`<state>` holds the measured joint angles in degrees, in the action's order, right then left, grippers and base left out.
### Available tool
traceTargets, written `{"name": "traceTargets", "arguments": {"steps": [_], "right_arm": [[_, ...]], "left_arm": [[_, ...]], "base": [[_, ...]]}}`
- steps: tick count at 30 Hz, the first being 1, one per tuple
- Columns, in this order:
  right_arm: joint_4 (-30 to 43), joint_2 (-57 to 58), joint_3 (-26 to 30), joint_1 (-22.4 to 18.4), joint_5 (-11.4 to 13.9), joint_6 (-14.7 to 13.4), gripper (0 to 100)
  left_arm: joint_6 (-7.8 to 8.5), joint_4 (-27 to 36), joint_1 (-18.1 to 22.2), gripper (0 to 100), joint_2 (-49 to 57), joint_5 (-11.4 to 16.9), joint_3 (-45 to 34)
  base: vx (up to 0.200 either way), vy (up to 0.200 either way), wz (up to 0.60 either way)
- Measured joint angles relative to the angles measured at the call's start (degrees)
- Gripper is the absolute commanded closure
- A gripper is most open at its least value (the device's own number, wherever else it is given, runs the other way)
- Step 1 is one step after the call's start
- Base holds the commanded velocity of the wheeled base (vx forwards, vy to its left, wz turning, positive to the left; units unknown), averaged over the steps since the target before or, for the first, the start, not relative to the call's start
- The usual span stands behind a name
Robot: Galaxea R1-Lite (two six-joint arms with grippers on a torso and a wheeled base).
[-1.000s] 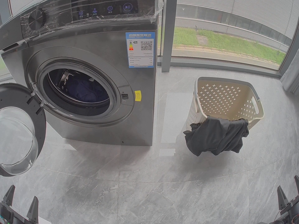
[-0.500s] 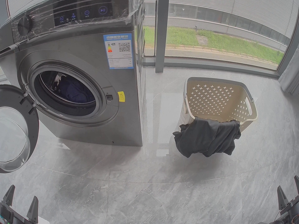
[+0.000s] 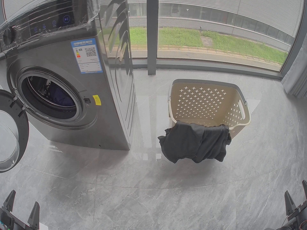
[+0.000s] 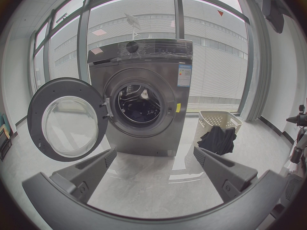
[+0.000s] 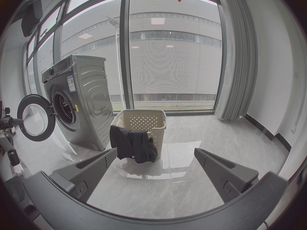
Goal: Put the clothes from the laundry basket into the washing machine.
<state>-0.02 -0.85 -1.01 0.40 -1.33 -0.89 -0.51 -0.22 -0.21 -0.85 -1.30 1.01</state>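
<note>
Change: the head camera has swung to the right since the earlier frames, so the whole scene sits further left; nothing in it has itself shifted, and both grippers keep their places at the lower corners.

Head view, washing machine [image 3: 64, 80]: at 10 o'clock, standing on the floor [image 3: 160, 192], its round door [image 3: 12, 128] swung open at the 9 o'clock side of the drum.
Head view, drum: dark clothes [image 3: 59, 98] lie inside.
Head view, laundry basket [image 3: 204, 82]: at 3 o'clock, upright, near the window and well apart from the machine.
Head view, dark garment [image 3: 195, 141]: draped over the basket's 6 o'clock rim, hanging down the outer wall.
Head view, left gripper [image 3: 23, 205]: at 7 o'clock, spread wide, holding nothing.
Head view, right gripper [image 3: 295, 195]: at 5 o'clock, spread wide, holding nothing.

Left wrist view, left gripper [image 4: 154, 150]: jaws wide apart, nothing between them.
Left wrist view, beyond: machine [image 4: 144, 90] faces the camera with the door [image 4: 67, 118] open; basket [image 4: 220, 117] beside it, garment [image 4: 219, 139] over its rim.

Right wrist view, right gripper [image 5: 155, 152]: jaws wide apart, nothing held.
Right wrist view, beyond: basket [image 5: 144, 114] with the garment [image 5: 132, 144] over its near rim, machine [image 5: 86, 96] beside it.
</note>
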Motion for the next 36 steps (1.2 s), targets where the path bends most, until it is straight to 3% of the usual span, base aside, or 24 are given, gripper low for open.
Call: {"name": "traceTargets", "arguments": {"steps": [8, 17, 24, 31, 36], "right_arm": [[0.0, 0.0, 0.0, 0.0, -0.1, -0.1, 0], [-0.2, 0.0, 0.0, 0.0, -0.7, -0.7, 0], [-2.8, -0.2, -1.9, -0.2, -0.4, -0.5, 0], [-0.4, -6.6, -8.2, 0.1, 2.0, 0.3, 0], [-0.5, -17.9, -9.7, 1.3, 4.7, 2.9, 0]], "left_arm": [[0.00, 0.0, 0.0, 0, 0.0, 0.1, 0.0], [-0.13, -0.1, 0.0, 0, 0.0, 0.1, 0.0], [-0.17, 0.0, 0.0, 0, 0.0, 0.1, 0.0], [-0.17, -0.1, 0.0, 0, 0.0, 0.1, 0.0], [-0.15, -0.1, 0.0, 0, -0.1, 0.1, 0.0]], "base": [[0.000, -0.200, 0.00], [0.000, 0.000, 0.00], [0.200, 0.000, 0.00], [0.057, 0.000, 0.00], [0.000, 0.000, 0.00]]}}
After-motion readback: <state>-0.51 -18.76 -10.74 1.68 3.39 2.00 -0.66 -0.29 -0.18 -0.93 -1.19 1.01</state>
